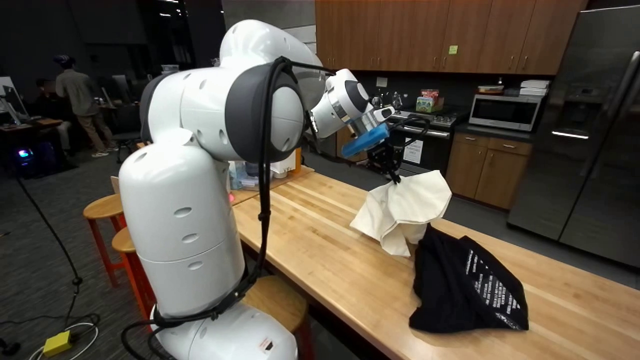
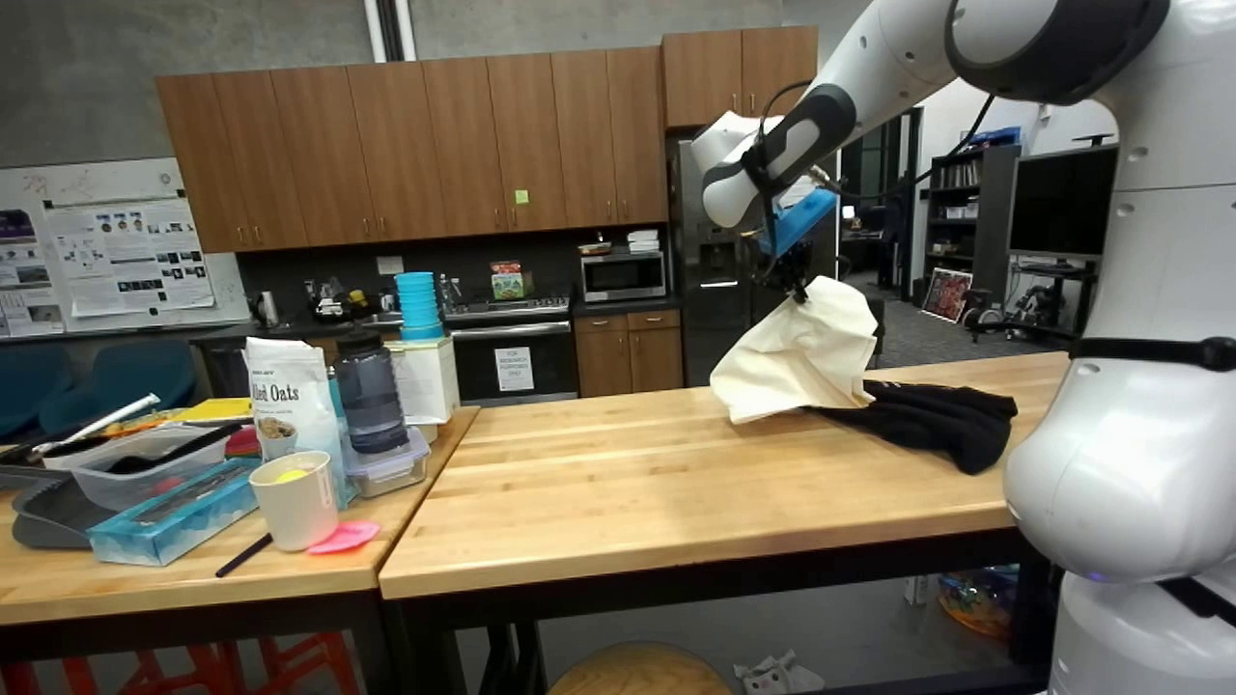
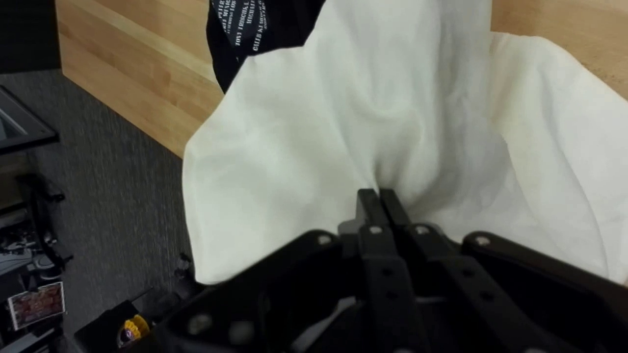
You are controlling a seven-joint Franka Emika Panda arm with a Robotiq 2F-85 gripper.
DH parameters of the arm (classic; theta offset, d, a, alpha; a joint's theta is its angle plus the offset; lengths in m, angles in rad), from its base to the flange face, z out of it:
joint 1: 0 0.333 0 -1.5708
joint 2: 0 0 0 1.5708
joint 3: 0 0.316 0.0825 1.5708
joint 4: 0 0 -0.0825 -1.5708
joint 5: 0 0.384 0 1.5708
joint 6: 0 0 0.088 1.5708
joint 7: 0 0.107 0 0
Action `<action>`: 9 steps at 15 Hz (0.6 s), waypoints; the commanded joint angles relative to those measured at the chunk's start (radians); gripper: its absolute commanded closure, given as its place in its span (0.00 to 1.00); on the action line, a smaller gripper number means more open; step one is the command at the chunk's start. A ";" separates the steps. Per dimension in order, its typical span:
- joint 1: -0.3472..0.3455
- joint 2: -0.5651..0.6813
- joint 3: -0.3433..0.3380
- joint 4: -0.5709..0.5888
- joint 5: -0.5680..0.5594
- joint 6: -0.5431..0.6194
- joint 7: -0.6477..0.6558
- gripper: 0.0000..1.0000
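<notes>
Cream cloth is held over a wooden table by the lone gripper, its fingers pressed together and a small gathered fold pinched at their tips. The cloth is draped downward and outward from that pinch, with loose panels spread to both sides in the wrist view; no clear long axis can be made out in its folds. Black fabric, printed in white, is laid on the tabletop just beside the cloth's lower folds and is partly hidden by the cloth in the wrist view. Whether the two fabrics are touching, or whether the lowest corner is rested on the wood, cannot be told.
</notes>
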 commanded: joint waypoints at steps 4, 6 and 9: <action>-0.008 -0.009 0.008 -0.015 0.001 0.006 -0.001 1.00; -0.008 -0.012 0.008 -0.017 0.001 0.006 -0.001 1.00; -0.008 -0.013 0.008 -0.019 0.001 0.007 -0.001 1.00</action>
